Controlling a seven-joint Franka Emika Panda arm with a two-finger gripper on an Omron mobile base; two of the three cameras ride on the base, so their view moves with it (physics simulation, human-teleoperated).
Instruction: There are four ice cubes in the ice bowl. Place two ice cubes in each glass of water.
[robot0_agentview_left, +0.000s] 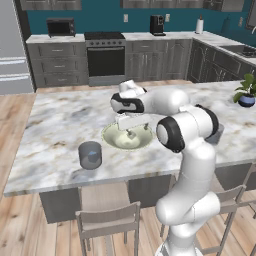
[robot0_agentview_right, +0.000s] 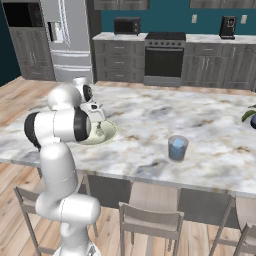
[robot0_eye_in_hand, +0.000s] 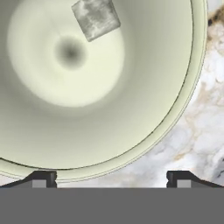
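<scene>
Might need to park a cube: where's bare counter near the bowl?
Bare marble lies between the ice bowl and the left glass of water, and beyond the bowl toward the stove. The arm crowds the bowl's right side.

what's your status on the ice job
Tool open, empty, over ice bowl. One ice cube seen inside. Glass holds ice. Nothing in the way.

Gripper (robot0_eye_in_hand: 111, 178) above near rim of ice bowl (robot0_agentview_left: 112, 142), fingers spread wide, nothing between them. Bowl interior open; 1 ice cube (robot0_eye_in_hand: 96, 17) on far slope. Marble counter (robot0_agentview_left: 60, 125) bare around bowl. Tumbler (robot0_agentview_left: 90, 154) stands well apart at counter front edge.
</scene>
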